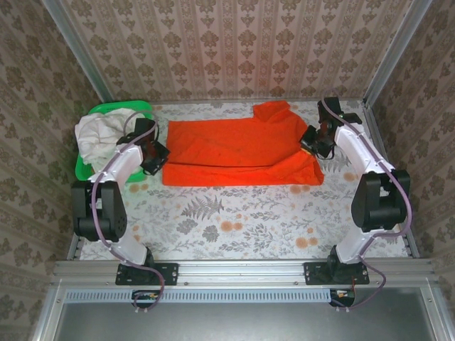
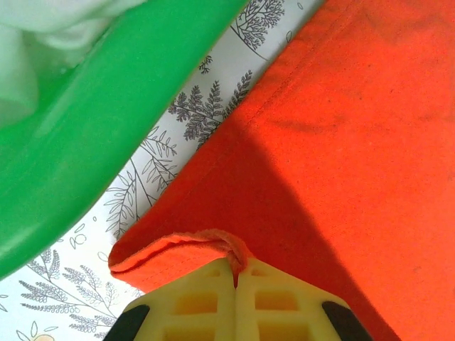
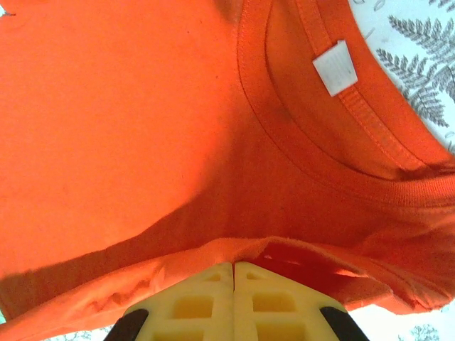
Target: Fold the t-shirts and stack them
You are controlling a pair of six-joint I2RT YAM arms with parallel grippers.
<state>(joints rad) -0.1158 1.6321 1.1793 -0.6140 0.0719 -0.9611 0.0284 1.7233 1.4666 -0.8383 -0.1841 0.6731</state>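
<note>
- The left gripper [image 2: 235, 275] is seen shut, its two yellow block-moulded fingers pressed together on a small raised fold of the orange-red t-shirt [image 2: 341, 142], taken at the stitched hem.
- The right gripper [image 3: 233, 270] is likewise closed on the same shirt, a ridge of cloth just below the collar [image 3: 320, 167] being clamped between its fingertips.
- The shirt is laid out flat and wide across the far half of the table, stretched between the two grippers, with one sleeve poking up at its far edge and its near right corner bunched.
- A narrow strip of the fern-printed table cover [image 1: 234, 220] is left between the shirt's left edge and the green plastic basket [image 1: 114, 108]. A broad bare stretch is left between the shirt's near edge and the arm bases.
- The cloth is shown as a soft, matt knit. The collar is ribbed and carries a small white label [image 3: 335, 67], whose print cannot be read.
- The white t-shirt [image 1: 99, 135] is heaped crumpled in the basket at the far left corner. Its outline cannot be made out, and part of it is covered by the left arm.
- The table is closed in by wallpapered walls [image 1: 234, 42] on three sides.
</note>
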